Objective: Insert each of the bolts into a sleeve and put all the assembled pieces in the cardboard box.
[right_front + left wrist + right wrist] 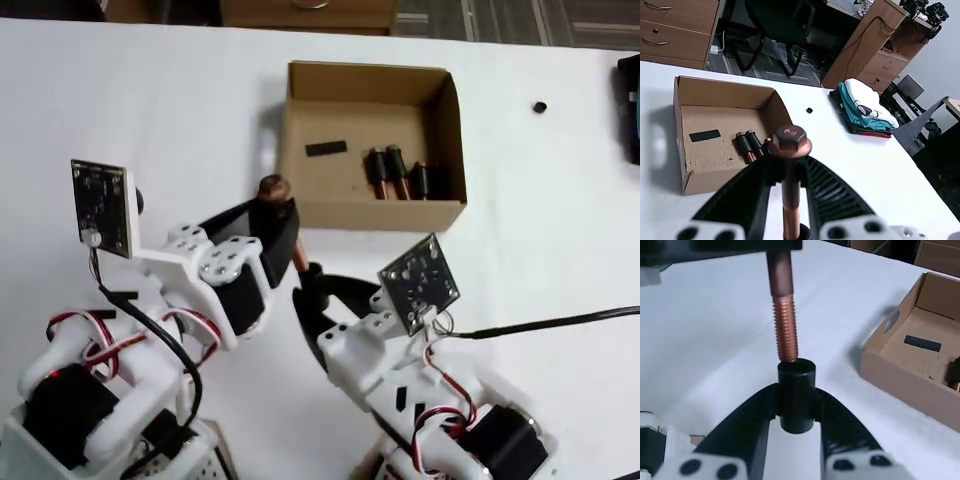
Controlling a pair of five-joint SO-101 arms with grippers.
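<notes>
Inside the cardboard box (pixel 370 215) lie what look like three assembled pieces (pixel 397 172), so that share of the task appears done. Just in front of the box's near wall, above the desk (pixel 560 250), a fourth pairing is under way. The left end effector (pixel 787 172) is closed on the shank of a copper bolt (pixel 789 145) below its head. The right end effector (pixel 796 407) is clamped around a black sleeve (pixel 796 390). The bolt's threaded tip sits at the sleeve's mouth, barely entered. Left to do, by my reading: seat the bolt fully and drop the piece into the box. A small dark item (pixel 540 106) lies to the right of the box; whether it is another part I cannot tell.
</notes>
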